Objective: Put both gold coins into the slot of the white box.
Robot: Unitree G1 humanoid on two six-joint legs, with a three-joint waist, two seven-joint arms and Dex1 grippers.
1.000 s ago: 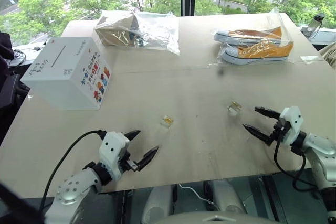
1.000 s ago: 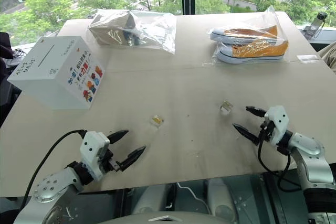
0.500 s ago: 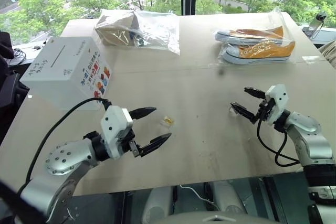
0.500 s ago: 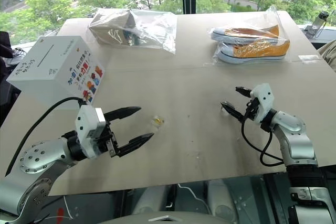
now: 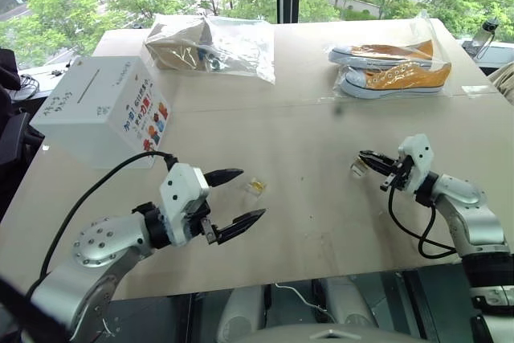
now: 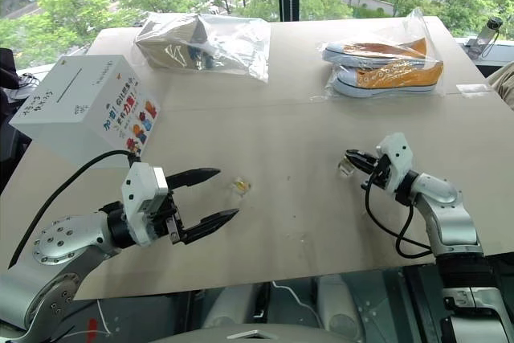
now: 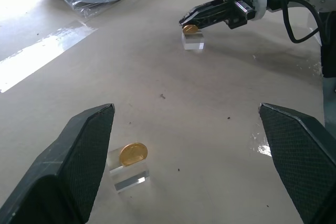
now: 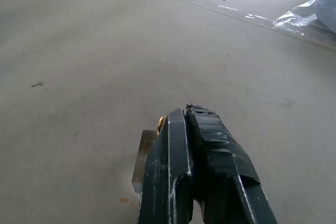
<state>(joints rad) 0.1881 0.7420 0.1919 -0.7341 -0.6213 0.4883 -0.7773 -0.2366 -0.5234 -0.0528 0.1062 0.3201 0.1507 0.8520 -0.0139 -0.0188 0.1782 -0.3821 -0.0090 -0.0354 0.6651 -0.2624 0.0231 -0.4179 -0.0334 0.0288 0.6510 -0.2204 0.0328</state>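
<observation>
The white box [image 5: 100,110] is sitting at the upper left of the left eye view, its slot [image 5: 89,85] showing as a thin dark line on the top face. Its side is carrying cartoon figures and red characters, with grey script on the top face, none of it legible.

At centre right, the right gripper [image 5: 363,154] is pinching its fingers together beside one gold coin [image 7: 190,29] standing in a clear plastic holder [image 7: 192,41]. The left wrist view is showing the tips meeting beside the coin. In the right wrist view only a sliver of gold [image 8: 161,124] is peeking out beside the shut fingers, so the coin is not between them.

The left gripper [image 5: 234,198] is hovering at lower centre with jaws spread wide, empty. The second gold coin [image 7: 133,153] is standing upright in its holder [image 7: 127,172] just beyond them.

Bagged orange sneakers [image 5: 392,68] are lying at the upper right.
</observation>
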